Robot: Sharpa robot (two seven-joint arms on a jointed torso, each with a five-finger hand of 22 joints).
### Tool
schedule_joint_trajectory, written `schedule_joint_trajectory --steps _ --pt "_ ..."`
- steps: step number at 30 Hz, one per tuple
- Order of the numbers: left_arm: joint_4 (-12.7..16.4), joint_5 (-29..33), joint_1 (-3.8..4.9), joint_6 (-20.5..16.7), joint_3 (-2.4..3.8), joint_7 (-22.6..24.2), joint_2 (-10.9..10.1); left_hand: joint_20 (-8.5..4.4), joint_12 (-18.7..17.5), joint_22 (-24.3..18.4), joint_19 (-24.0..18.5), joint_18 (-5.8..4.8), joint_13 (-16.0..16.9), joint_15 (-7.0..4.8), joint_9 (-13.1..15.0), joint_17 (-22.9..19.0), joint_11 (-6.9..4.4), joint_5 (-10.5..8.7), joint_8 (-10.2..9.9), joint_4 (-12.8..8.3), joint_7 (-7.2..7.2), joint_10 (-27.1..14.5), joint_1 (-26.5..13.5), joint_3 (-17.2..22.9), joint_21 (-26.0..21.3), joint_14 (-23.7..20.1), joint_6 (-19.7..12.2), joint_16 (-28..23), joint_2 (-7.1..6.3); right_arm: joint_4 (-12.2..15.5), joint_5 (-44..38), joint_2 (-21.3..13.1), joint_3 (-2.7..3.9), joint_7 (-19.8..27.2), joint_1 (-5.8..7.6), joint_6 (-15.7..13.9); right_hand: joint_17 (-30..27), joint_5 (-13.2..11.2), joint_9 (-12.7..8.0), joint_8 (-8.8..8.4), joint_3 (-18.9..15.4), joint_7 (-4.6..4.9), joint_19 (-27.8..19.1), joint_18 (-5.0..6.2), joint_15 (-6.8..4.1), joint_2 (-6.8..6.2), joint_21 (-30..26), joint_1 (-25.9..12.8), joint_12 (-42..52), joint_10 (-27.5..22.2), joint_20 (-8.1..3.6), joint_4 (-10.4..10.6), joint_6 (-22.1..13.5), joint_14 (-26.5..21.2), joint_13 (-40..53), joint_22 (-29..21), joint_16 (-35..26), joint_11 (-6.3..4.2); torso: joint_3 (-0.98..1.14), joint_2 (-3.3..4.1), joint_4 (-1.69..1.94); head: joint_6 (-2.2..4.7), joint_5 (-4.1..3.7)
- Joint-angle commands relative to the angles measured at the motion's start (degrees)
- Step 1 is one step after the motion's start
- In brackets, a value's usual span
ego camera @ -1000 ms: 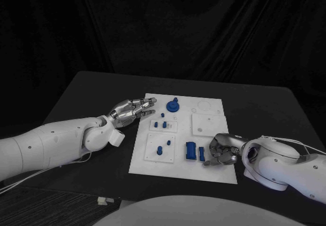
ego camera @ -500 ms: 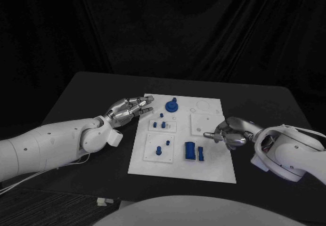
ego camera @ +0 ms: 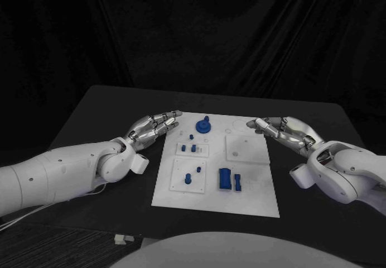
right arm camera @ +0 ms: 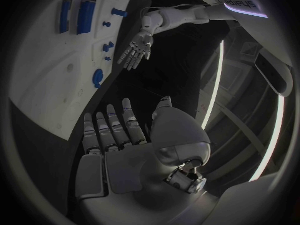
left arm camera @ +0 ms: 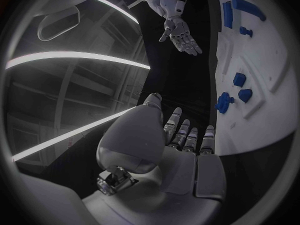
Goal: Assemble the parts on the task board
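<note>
Hands are held empty at either side of the task board (ego camera: 251,202), a white plate lying lengthwise away from the robot in the middle of the black table (ego camera: 88,120). The left hand (ego camera: 154,128) is raised beside the board's far left edge, its fingers extended and slightly apart, with nothing held. The right hand (ego camera: 280,131) is raised over the board's far right edge in much the same way, its fingers stretched toward the middle and loosely spread, also holding nothing. In the wrist views both palms are seen open and flat, each facing the other across the board.

Blue parts are spread along the board's left and centre. A round knob-like part (ego camera: 204,125) stands at the far end, between the two hands and just beside the left fingertips (ego camera: 178,116). Nearer the robot, two small pegs (ego camera: 189,148) sit on a raised plate, and two more small pegs (ego camera: 193,173) sit on the next raised plate. A larger rectangular block (ego camera: 226,179) with a narrow bar (ego camera: 239,181) beside it lies near the board's close end, both with their long axes running along the board's length.

The round part is judged nearer to the left hand, lying just inward of its fingertips. The block and bar lie back toward the robot from the right hand, on its side of the board's middle, so a reach for them would likely be shorter for the right arm.
</note>
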Motion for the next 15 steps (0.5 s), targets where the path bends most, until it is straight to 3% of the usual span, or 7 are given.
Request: schedule_joint_trajectory --steps 1,4,5,7,11,14,15 --pt "0.66 -4.58 -0.06 -6.32 0.05 17.11 -0.05 -0.93 -0.86 -0.29 -0.11 1.02 -0.19 -1.33 -0.18 -0.25 -1.54 -2.36 -0.94 0.0 -1.22 -0.66 -1.08 -1.97 -0.32 -0.07 -1.96 -0.52 0.21 -1.15 8.39 0.68 -0.04 15.39 -1.33 1.23 -7.25 0.68 -6.94 -2.38 1.98 -3.69 -14.67 -0.72 -3.18 -1.38 -1.87 1.1 -3.4 -11.52 0.25 0.12 -9.07 -16.32 -6.82 -17.59 -2.01 -3.56 0.02 0.26 0.0 0.0 0.04" --pt "0.88 -5.55 -0.06 -8.26 0.05 18.04 -0.2 -0.81 -0.93 -0.47 -0.16 0.89 -0.2 -2.92 -0.17 -0.25 -2.84 -2.55 -1.26 -0.06 -2.05 -0.8 -1.04 -3.02 -0.36 -0.07 -1.78 -0.52 0.33 -2.04 7.28 1.25 -0.04 18.4 -2.52 0.74 -9.25 0.79 -11.86 -2.49 3.94 -6.23 -15.07 1.64 -4.91 -2.62 -2.1 0.47 -4.11 -18.12 -0.61 0.15 -13.45 -19.6 -11.43 -19.29 -2.92 -8.21 0.07 0.28 0.2 0.0 -0.03" --pt "0.92 -5.72 -0.06 -8.69 0.05 18.2 -0.24 -1.66 -1.09 -0.69 -0.23 0.92 -0.23 -3.68 -0.2 -0.25 -3.43 -2.51 -1.46 -0.06 -2.5 -0.86 -0.95 -3.5 -0.41 -0.07 -1.93 -0.52 0.36 -2.26 7.06 1.4 -0.04 19.13 -2.81 0.69 -9.44 0.92 -13.16 -2.32 4.67 -6.26 -15.15 2.79 -6.03 -2.96 -2.2 0.71 -4.2 -19.98 -2.14 0.1 -14.03 -19.91 -12.84 -19.98 -3.04 -10.69 0.07 0.27 0.2 0.0 -0.02" --pt "0.92 -6.0 -0.06 -9.39 0.05 18.47 -0.29 -3.33 -1.54 -0.98 -0.31 1.02 -0.29 -4.16 -0.27 -0.25 -3.93 -2.46 -1.81 -0.06 -2.95 -1.07 -0.9 -4.12 -0.48 -0.07 -2.53 -0.52 0.48 -2.7 6.57 1.73 -0.04 20.67 -3.38 0.55 -9.44 1.09 -15.35 -1.69 5.82 -6.36 -15.15 4.22 -6.66 -3.53 -2.2 0.8 -3.87 -21.98 -2.28 0.22 -14.37 -19.91 -14.81 -19.98 -3.04 -13.05 0.06 0.23 0.31 0.0 -0.2" --pt "0.81 -6.26 -0.06 -9.92 0.05 18.77 -0.22 -4.91 -1.9 -1.29 -0.4 1.11 -0.33 -4.37 -0.32 -0.25 -4.21 -2.43 -2.04 -0.05 -3.18 -1.28 -0.76 -4.67 -0.56 -0.07 -3.0 -0.52 0.73 -3.28 5.39 2.2 -0.04 22.66 -4.15 -0.04 -9.44 1.07 -18.26 -1.39 6.61 -7.98 -15.15 5.13 -8.44 -3.91 -2.2 0.79 -3.83 -23.56 -3.26 0.09 -16.24 -19.91 -16.73 -19.98 -3.04 -14.64 0.04 0.1 0.1 0.0 -0.19" --pt "0.8 -6.37 -0.06 -10.08 0.05 18.99 -0.13 -5.65 -1.82 -1.37 -0.42 1.1 -0.31 -4.55 -0.3 -0.25 -4.27 -2.3 -2.03 -0.07 -3.24 -1.26 -0.6 -4.87 -0.58 -0.07 -2.87 -0.52 0.84 -3.62 4.35 2.41 -0.04 23.66 -4.55 -0.33 -9.44 1.04 -19.62 -1.41 6.7 -8.46 -15.15 5.31 -8.94 -3.85 -2.2 0.69 -3.76 -24.04 -4.14 0.07 -17.25 -19.91 -17.45 -19.98 -3.04 -14.75 0.07 0.05 0.01 0.0 0.03" --pt "0.77 -6.4 -0.06 -10.1 0.05 19.05 -0.08 -5.91 -1.77 -1.4 -0.43 1.07 -0.3 -4.6 -0.3 -0.25 -4.28 -2.29 -2.03 -0.07 -3.26 -1.23 -0.55 -4.94 -0.59 -0.07 -2.83 -0.52 0.86 -3.72 4.11 2.47 -0.04 23.87 -4.64 -0.43 -9.44 1.05 -20.76 -1.79 6.72 -9.61 -15.15 5.34 -9.21 -3.73 -2.2 0.65 -3.52 -24.21 -4.5 0.05 -18.85 -19.91 -17.76 -19.98 -3.04 -14.38 0.11 0.06 0.08 0.0 -0.06"
